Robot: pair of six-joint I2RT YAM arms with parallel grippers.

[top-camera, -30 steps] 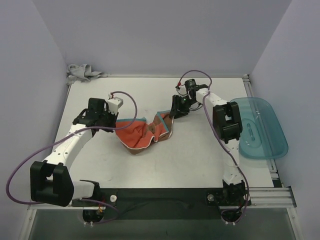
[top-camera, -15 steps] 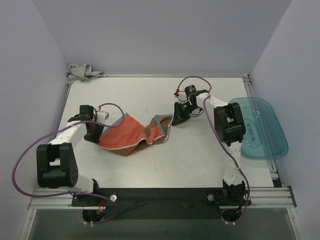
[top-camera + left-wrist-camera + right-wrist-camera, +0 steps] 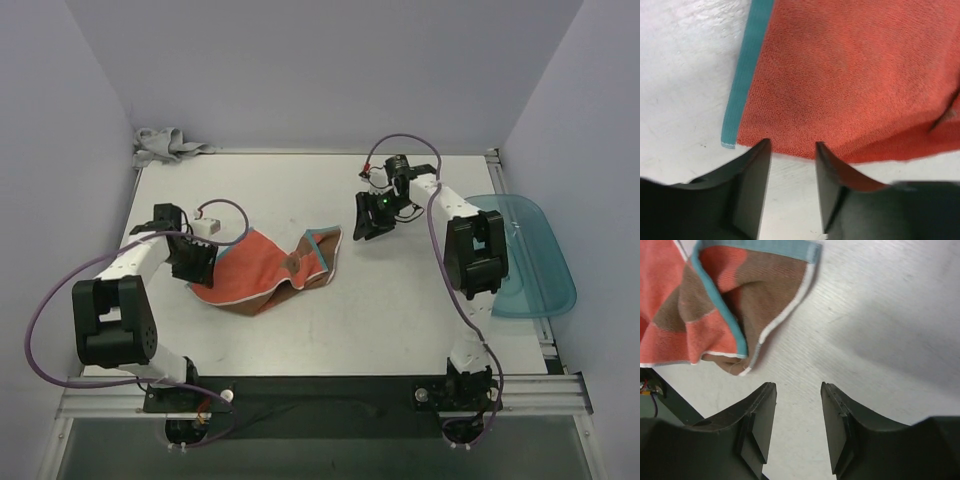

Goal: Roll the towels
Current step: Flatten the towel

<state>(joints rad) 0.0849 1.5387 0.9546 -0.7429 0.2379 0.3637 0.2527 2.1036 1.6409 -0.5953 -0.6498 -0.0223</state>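
Observation:
The rust-brown towel (image 3: 262, 270) lies spread on the white table, its right end still folded and rumpled (image 3: 315, 255). My left gripper (image 3: 198, 268) stands open at the towel's left edge. In the left wrist view the orange cloth (image 3: 850, 75) with its teal border (image 3: 747, 70) ends just beyond the open left gripper (image 3: 792, 150), and only bare table shows between the fingers. My right gripper (image 3: 366, 226) is open and apart from the towel's right end. In the right wrist view the folded corner (image 3: 725, 305) lies ahead and left of the right gripper (image 3: 798, 390). The light grey towel (image 3: 168, 146) sits crumpled in the back left corner.
A translucent teal tray (image 3: 520, 255) rests off the table's right edge, beside the right arm. Purple walls close in the table at the back and sides. A rail runs along the near edge between the arm bases.
The left gripper pulled the towel's left end outward, flattening it, then opened and let go. The right gripper moved away from the right end and drew back to the right.

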